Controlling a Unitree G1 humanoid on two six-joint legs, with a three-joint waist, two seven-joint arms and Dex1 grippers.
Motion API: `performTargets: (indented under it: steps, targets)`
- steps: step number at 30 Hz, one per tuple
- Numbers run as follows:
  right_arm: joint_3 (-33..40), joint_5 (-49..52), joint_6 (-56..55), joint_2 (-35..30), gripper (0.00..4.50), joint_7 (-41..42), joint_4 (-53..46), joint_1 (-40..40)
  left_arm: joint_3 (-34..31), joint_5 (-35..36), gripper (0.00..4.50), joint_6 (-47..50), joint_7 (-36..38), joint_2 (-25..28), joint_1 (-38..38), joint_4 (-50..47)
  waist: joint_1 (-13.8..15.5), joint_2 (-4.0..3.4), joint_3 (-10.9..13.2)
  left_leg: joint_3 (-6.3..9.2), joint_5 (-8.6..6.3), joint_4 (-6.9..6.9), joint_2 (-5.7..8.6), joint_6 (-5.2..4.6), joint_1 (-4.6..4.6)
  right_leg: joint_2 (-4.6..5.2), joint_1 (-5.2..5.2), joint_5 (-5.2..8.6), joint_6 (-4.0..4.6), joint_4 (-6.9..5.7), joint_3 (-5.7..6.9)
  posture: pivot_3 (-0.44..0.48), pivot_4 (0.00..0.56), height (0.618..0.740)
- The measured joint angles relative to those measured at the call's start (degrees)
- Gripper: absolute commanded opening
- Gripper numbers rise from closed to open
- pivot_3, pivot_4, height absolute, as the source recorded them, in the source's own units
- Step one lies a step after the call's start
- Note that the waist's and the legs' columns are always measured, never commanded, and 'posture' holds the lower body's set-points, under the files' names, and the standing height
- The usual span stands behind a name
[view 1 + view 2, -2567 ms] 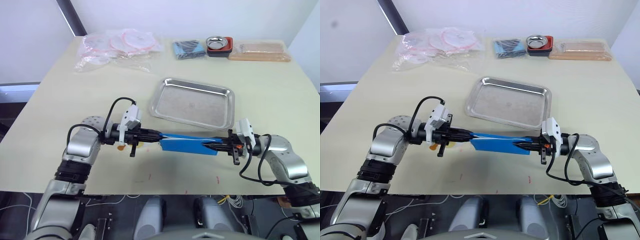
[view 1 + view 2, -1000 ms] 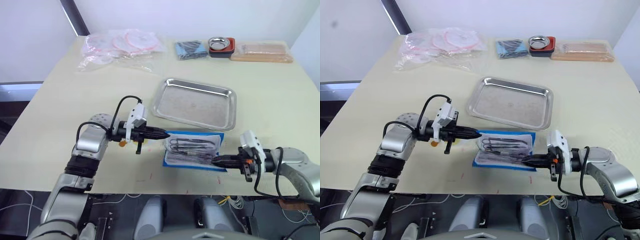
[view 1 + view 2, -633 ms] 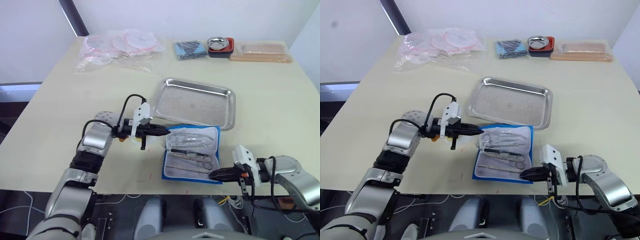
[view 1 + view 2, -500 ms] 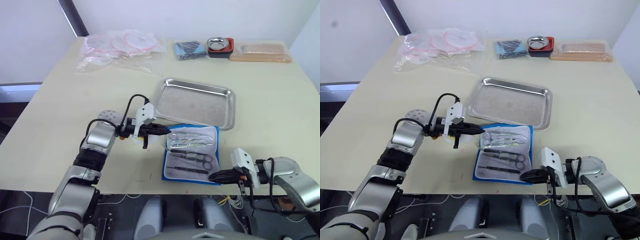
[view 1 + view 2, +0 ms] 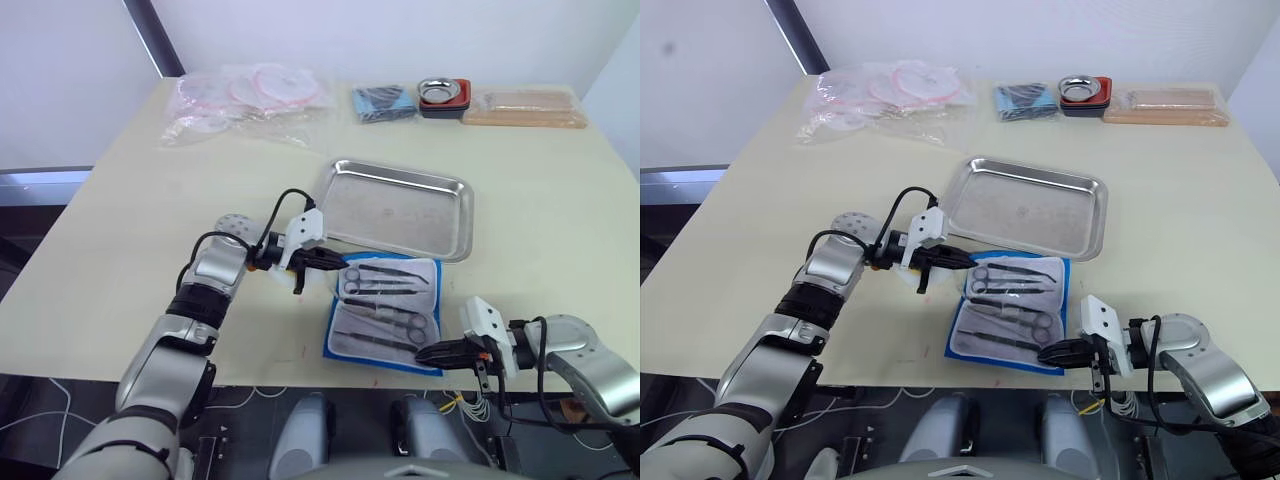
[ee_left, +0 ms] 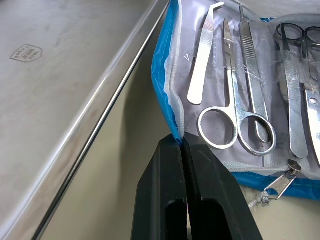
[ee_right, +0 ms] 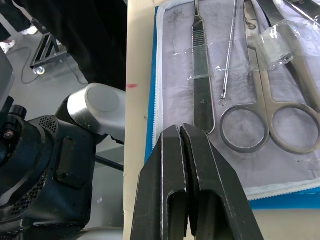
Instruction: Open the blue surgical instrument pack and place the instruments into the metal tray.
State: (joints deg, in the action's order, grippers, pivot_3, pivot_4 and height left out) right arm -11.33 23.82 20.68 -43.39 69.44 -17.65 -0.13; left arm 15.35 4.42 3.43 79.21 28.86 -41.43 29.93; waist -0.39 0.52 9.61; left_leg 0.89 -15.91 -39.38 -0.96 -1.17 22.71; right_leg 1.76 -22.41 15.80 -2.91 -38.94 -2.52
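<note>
On the pale surface [image 5: 120, 230], just in front of the metal tray [image 5: 398, 207], the blue surgical instrument pack [image 5: 384, 314] lies open, soft and limp. We judge the instruments [image 6: 235, 120] thin, slick and light under clear bands, best taken by their ring handles. Our left gripper [image 6: 182, 142] is closed, pinching the pack's edge; our right gripper [image 7: 181, 131] is closed at its near edge, and we cannot tell whether it grips anything.
</note>
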Motion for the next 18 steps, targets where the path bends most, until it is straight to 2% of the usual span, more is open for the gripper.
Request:
performTargets:
  steps: [8,18]
  targets:
    - [0.1,0.7,0.4,0.0,0.04,-0.1,-0.6,0.5,0.0,-0.6,0.0,0.5,0.4,0.2,0.3,-0.2,-0.2,-0.06,-0.1,0.01,0.0,0.0,0.0,0.0,-0.01,-0.01,0.0,0.0,0.0,-0.01,0.0,0.0,0.15,0.74]
    - [-0.6,-1.6,-1.3,0.0,0.04,0.0,-0.5,0.7,-0.9,-0.9,0.0,8.7,-2.8,0.3,2.1,-4.3,-0.3,-0.18,-0.3,0.01,0.0,0.01,-0.01,0.0,-0.07,-0.05,0.03,0.0,0.0,-0.04,-0.03,0.0,0.15,0.74]
